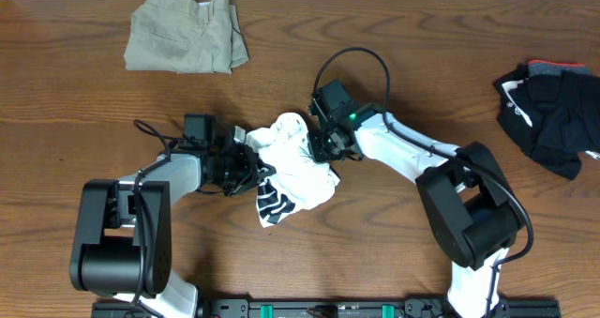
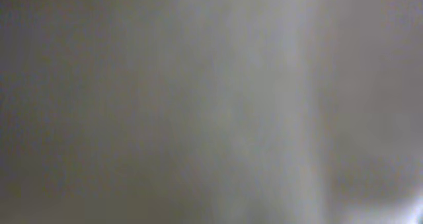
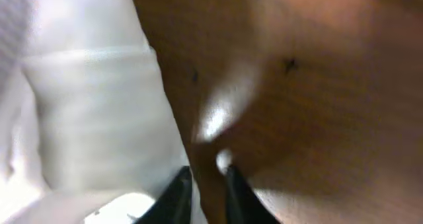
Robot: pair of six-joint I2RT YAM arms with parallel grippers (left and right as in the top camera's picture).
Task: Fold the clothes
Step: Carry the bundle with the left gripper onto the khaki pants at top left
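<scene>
Crumpled white T-shirt mid bench; khaki trousers at eleven o'clock, black bundle at two. Left pincer smothered in cloth, grip untellable. Right pincer slightly open.

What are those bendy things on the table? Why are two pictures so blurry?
Those are two robot arms; each ends in a two-finger pincer called a gripper. The sharp picture looks down from above the table. The left gripper and right gripper both reach into a crumpled white T-shirt with black stripes. Khaki trousers lie at the far edge, a black bundle at the right. The blurry pictures come from cameras on the wrists, very close to the cloth. Whether the left gripper is pinching the shirt, I can't tell; the right one is slightly open.
</scene>
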